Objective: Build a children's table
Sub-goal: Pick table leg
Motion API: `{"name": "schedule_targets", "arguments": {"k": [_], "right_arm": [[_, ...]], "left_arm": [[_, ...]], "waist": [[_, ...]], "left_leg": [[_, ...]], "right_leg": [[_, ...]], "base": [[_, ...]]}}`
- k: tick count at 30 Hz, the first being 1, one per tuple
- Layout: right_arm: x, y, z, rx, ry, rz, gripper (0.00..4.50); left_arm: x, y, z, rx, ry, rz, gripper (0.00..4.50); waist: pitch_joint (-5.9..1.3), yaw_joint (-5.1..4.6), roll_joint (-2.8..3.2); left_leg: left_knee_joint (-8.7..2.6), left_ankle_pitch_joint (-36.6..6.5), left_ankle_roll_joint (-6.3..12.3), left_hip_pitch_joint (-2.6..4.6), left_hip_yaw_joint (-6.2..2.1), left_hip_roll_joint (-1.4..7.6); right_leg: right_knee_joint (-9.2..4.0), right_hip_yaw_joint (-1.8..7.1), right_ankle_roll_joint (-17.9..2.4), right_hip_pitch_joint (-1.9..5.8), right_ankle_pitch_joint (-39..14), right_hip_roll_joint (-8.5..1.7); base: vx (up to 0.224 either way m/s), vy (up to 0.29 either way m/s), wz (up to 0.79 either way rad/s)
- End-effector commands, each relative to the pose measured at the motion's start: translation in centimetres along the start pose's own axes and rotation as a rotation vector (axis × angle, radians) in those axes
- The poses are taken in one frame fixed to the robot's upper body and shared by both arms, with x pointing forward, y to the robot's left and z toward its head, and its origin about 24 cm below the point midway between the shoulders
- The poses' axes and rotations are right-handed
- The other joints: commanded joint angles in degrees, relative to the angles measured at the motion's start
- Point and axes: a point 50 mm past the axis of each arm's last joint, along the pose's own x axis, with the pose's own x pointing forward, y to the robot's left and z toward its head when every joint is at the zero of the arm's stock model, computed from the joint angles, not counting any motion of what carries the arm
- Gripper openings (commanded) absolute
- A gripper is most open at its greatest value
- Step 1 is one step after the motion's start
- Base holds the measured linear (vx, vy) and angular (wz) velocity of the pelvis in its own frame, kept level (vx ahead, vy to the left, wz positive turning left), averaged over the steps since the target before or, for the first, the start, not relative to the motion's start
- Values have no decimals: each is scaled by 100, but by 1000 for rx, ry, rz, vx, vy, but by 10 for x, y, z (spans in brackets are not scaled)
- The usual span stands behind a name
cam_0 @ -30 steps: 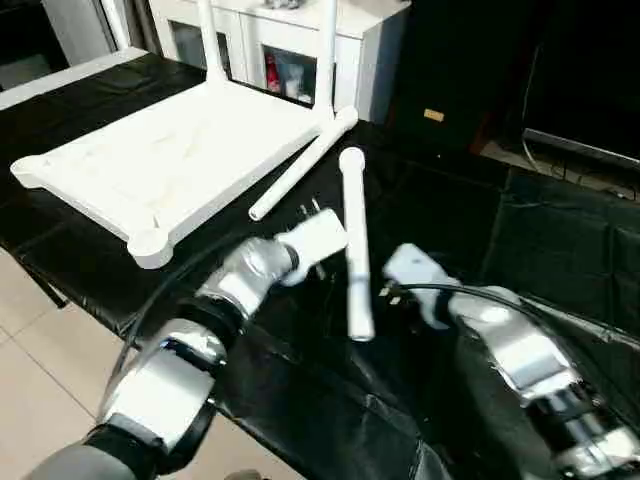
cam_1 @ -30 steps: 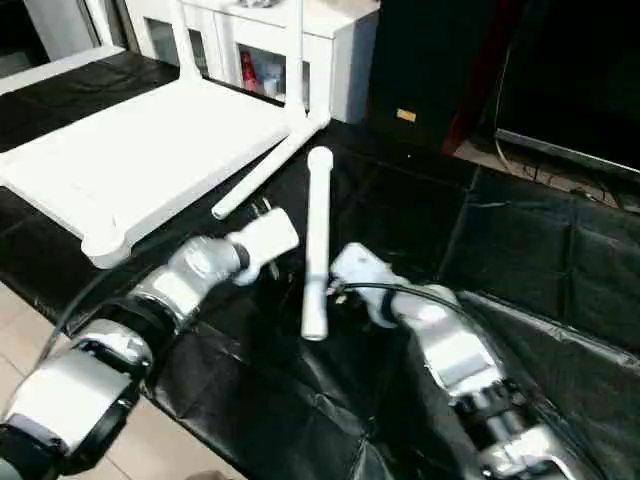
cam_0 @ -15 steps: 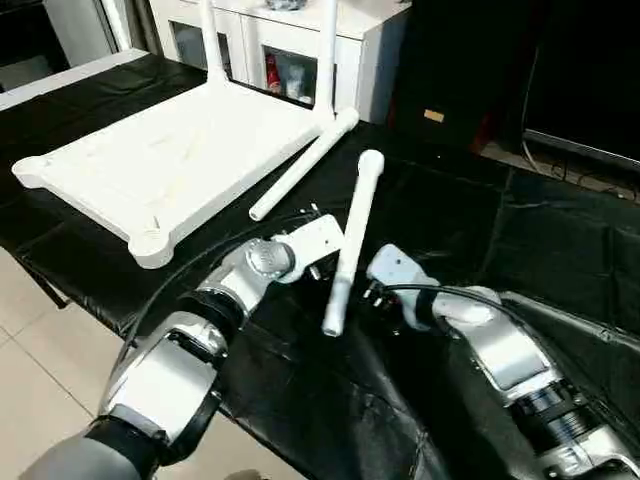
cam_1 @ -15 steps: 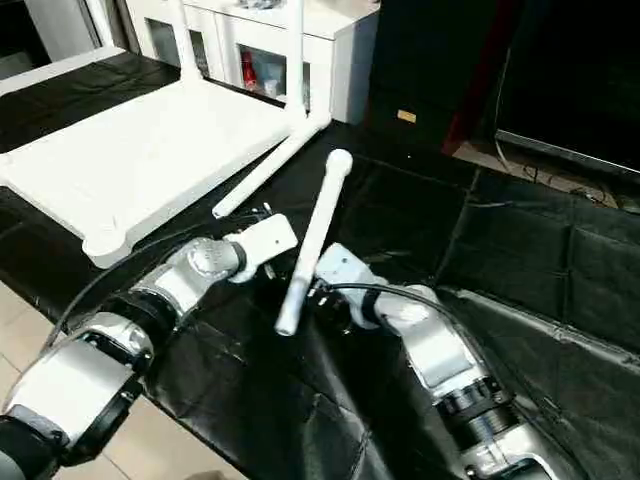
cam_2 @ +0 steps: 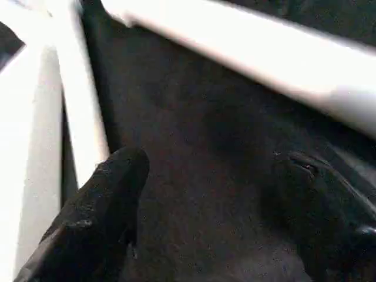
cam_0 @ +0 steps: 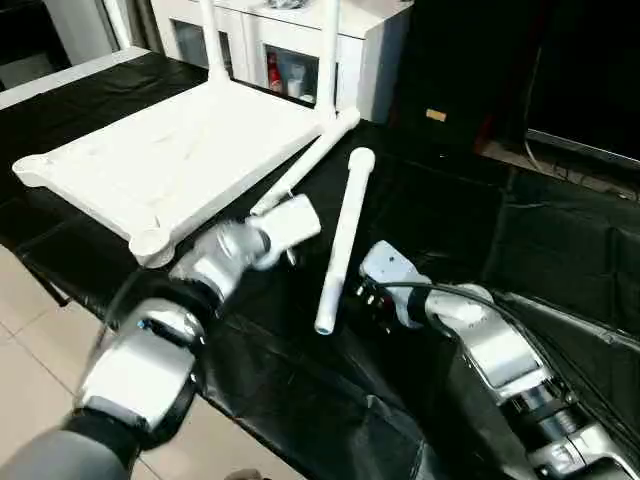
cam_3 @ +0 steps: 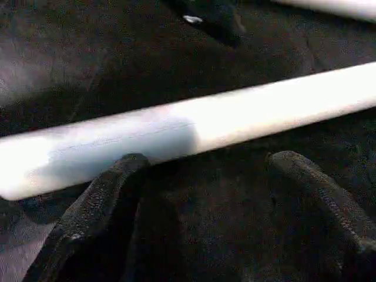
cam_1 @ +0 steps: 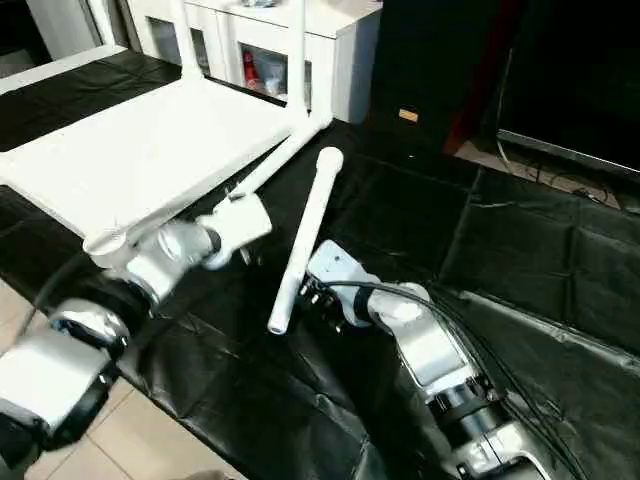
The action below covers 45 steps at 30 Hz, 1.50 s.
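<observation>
The children's table top [cam_0: 170, 150] lies upside down on black cloth at the far left. Two legs [cam_0: 328, 50] stand upright in its far corner sockets. One loose leg [cam_0: 300, 165] lies along the top's right edge. A second loose leg [cam_0: 342, 240] lies slantwise on the cloth in the middle. My left gripper [cam_0: 285, 225] hovers between the two loose legs, open [cam_2: 214, 170], with only cloth between its fingers. My right gripper [cam_0: 365, 295] sits just right of the second leg's near end. It is open [cam_3: 208, 161], and that leg [cam_3: 194, 126] lies across just beyond its fingertips.
A white cabinet with glass doors [cam_0: 290, 40] stands behind the table top. Black cloth [cam_0: 450, 220] covers the work surface, whose near-left edge drops to a tiled floor [cam_0: 30, 330]. Dark furniture [cam_0: 560, 70] fills the back right. Cables run along my right forearm [cam_0: 500, 350].
The middle leg's near end has swung left, so it now lies slanted. My left gripper has drawn back left toward the table top. My right gripper has shifted left after the leg.
</observation>
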Motion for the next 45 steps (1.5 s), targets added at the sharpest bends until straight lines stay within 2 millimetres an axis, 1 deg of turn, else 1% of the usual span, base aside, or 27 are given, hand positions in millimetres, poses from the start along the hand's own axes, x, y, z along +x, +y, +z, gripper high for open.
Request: {"name": "schedule_targets", "arguments": {"k": [1, 9, 15, 18, 19, 22, 23, 24, 25, 26, 29, 30, 31, 32, 33, 34, 35, 36, 37, 38, 39, 40, 41, 42, 43, 44, 45], "right_arm": [[-1, -5, 1, 20, -5, -20, 352], [-6, -14, 0, 47, -9, -69, 352], [-21, -27, 6, 131, -105, -184, 352], [-35, -36, 16, 220, -237, -301, 352], [-44, -39, 23, 281, -333, -362, 352], [-54, -42, 26, 358, -417, -448, 383], [-65, -40, 31, 405, -511, -546, 383], [-65, -40, 31, 405, -511, -546, 402], [-71, -36, 34, 456, -569, -592, 414], [-72, -34, 35, 473, -579, -614, 422], [-72, -30, 31, 532, -582, -656, 442], [-73, -28, 28, 573, -572, -688, 442], [-71, -26, 22, 611, -541, -717, 442], [-70, -24, 20, 636, -522, -719, 442], [-70, -23, 20, 639, -520, -719, 442], [-68, -20, 17, 662, -494, -711, 442], [-68, -19, 16, 666, -491, -710, 442], [-68, -17, 16, 673, -486, -714, 442], [-68, -17, 16, 674, -487, -715, 442], [-68, -16, 17, 673, -491, -719, 442], [-68, -16, 17, 671, -491, -721, 442], [-68, -16, 17, 672, -491, -723, 442], [-68, -16, 17, 678, -490, -728, 442], [-68, -16, 17, 680, -489, -729, 442], [-68, -16, 16, 695, -480, -735, 442], [-68, -16, 16, 696, -479, -735, 442], [-68, -16, 15, 698, -475, -738, 442]], "left_arm": [[0, 2, 6, -12, -34, -6, 382], [2, -6, 3, -69, -49, -15, 382], [-9, 6, 15, -293, -292, 46, 382], [-23, 17, 11, -383, -356, 127, 382], [-34, 21, 9, -411, -392, 169, 382], [-51, 23, 10, -459, -444, 228, 382], [-75, 21, 11, -500, -508, 308, 382], [-75, 21, 11, -500, -508, 308, 382], [-89, 17, 9, -513, -517, 350, 382], [-92, 15, 6, -525, -510, 365, 382], [-100, 10, 1, -559, -487, 400, 382], [-103, 7, -2, -573, -470, 405, 382], [-104, 5, -5, -575, -451, 412, 382], [-104, 4, -7, -575, -441, 415, 382], [-104, 3, -7, -576, -440, 415, 382], [-106, 3, -9, -581, -418, 421, 382], [-106, 2, -8, -584, -413, 422, 382], [-108, 2, -6, -591, -402, 419, 382], [-108, 1, -5, -590, -400, 418, 382], [-109, 1, -4, -588, -388, 411, 382], [-109, 1, -4, -588, -383, 411, 382], [-109, 1, -3, -590, -380, 411, 382], [-110, 1, -3, -595, -373, 413, 382], [-110, 1, -3, -597, -371, 414, 382], [-111, 1, -3, -601, -361, 415, 382], [-111, 1, -3, -601, -360, 415, 382], [-111, 1, -4, -600, -356, 415, 382]], "waist": [[-417, 13, 47], [-416, 10, 50], [-433, 21, 67], [-453, 21, 84], [-444, -7, 121], [-427, -26, 131], [-423, -33, 134], [-436, -33, 98], [-393, -49, 106], [-403, -49, 112], [-335, -81, 100], [-360, -96, 139], [-314, -8, 61], [-307, -12, 26], [-311, 62, -11], [-325, 161, 21], [-300, 192, -48], [-285, 218, -71], [-305, 256, -37], [-307, 192, 21], [-308, 82, 50], [-328, 47, 111], [-329, -211, 223], [-275, -347, 267], [-278, -458, 256], [-208, -447, 258], [-178, -458, 178]], "left_leg": [[-412, -506, 328, 3, -178, 375], [-414, -531, 330, 6, -175, 369], [-412, -496, 317, -2, -177, 386], [-427, -496, 252, 2, -197, 444], [-442, -508, 220, -8, -205, 456], [-423, -503, 265, 2, -151, 381], [-450, -498, 195, -5, -165, 459], [-459, -507, 161, -14, -175, 511], [-455, -579, 207, -4, -131, 428], [-457, -564, 230, -6, -136, 418], [-473, -882, 217, 34, -102, 330], [-358, -960, 42, 226, 65, 329], [-326, -1152, -92, 198, 129, 195], [-267, -1241, -68, 222, 175, 146], [-180, -1344, 56, 262, 150, 120], [63, -1237, 136, 235, 89, 64], [189, -1190, 198, 116, -17, 28], [293, -1081, 191, 0, -150, 1], [389, -883, 62, -160, -382, -62], [348, -893, -10, -111, -430, -191], [124, -841, 9, -11, -420, -267], [-22, -823, 56, 110, -384, -255], [-391, -1188, 295, 528, -305, -39], [-571, -1675, 512, 532, -208, 125], [-918, -2359, 989, 364, 35, 526], [-1033, -2559, 952, 310, 181, 603], [-1118, -3020, 644, 324, 311, 695]], "right_leg": [[-447, 427, -758, 370, -1229, -780], [-465, 421, -714, 375, -1278, -773], [-442, 427, -815, 378, -1145, -791], [-372, 440, -914, 382, -870, -818], [-342, 433, -937, 370, -809, -805], [-396, 423, -889, 323, -931, -743], [-364, 446, -933, 329, -967, -792], [-338, 456, -969, 348, -939, -843], [-414, 427, -850, 276, -1222, -742], [-419, 435, -797, 298, -1332, -749], [-558, 418, -428, 228, -2177, -686], [-696, 586, -237, 53, -2524, -566], [-668, 813, -69, 76, -3133, -571], [-703, 947, -4, 58, -3397, -542], [-748, 1188, -4, 71, -3819, -665], [-852, 1641, -121, 144, -4170, -843], [-866, 1858, -195, 264, -4314, -961], [-883, 2021, -295, 354, -4421, -1016], [-811, 2204, -531, 448, -4080, -921], [-803, 2208, -613, 312, -3745, -588], [-757, 2103, -480, 181, -3566, -235], [-735, 2011, -319, 64, -3463, -88], [-350, 1448, -82, -417, -2802, 279], [-61, 1066, -128, -560, -2543, 269], [649, 317, -399, -340, -1349, -105], [714, 144, -458, -302, -1175, -209], [808, -34, -326, -135, -1110, -402]], "base": [[0, 0, 0], [0, 0, 0], [0, 0, 0], [0, 0, 0], [0, 0, 0], [0, 0, 0], [0, 0, 0], [0, 0, 0], [0, 0, 0], [0, 0, 0], [0, 0, 0], [0, 0, 0], [0, 0, 0], [-16, 41, -29], [-16, 41, -29], [-17, 68, -33], [-15, 116, -50], [-15, 116, -50], [-18, 167, -64], [-38, 212, -61], [-38, 212, -61], [-60, 267, -54], [-88, 298, -47], [-88, 298, -47], [-99, 288, -50], [-86, 252, -59], [-86, 252, -59]]}}
